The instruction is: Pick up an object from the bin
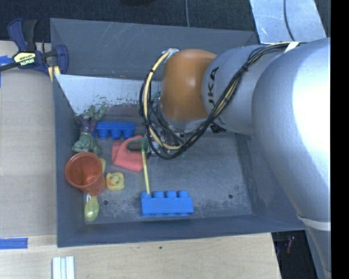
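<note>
Step in hand: approach. The wrist, under its orange cover (183,92), stands low over the middle of the bin (221,173), just beside a flat pink piece (127,156). State of the jaws: cannot be told; the wrist hides them. The next move probably calls for centring on the pink piece. Obstructions: a yellow stick (145,173) along its right side, a blue brick (115,131) just behind, and an orange cup (84,171) near the left wall.

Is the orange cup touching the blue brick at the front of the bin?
No, the orange cup lies further left, clearly apart from that blue brick.
</note>
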`<state>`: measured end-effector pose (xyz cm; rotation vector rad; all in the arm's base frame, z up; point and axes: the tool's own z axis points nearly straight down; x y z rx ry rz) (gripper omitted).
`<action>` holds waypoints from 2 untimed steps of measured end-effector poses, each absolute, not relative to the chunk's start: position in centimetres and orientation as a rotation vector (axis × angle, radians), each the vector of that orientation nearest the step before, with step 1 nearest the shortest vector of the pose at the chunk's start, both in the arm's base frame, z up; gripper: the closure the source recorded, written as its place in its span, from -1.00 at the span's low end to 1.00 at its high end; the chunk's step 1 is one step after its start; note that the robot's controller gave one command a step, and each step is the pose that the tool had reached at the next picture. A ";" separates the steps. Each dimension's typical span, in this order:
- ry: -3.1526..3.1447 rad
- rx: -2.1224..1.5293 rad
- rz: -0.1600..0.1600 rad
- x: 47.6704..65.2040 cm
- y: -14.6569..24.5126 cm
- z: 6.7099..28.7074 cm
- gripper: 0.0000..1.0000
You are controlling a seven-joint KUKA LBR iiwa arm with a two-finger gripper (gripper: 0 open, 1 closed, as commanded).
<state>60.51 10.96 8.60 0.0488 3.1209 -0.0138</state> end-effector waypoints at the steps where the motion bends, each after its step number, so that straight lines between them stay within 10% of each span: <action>1: 3.119 -0.054 -0.007 60.0 11.2 8.3 1.00; 2: 3.126 -0.049 -0.013 59.0 12.2 13.6 1.00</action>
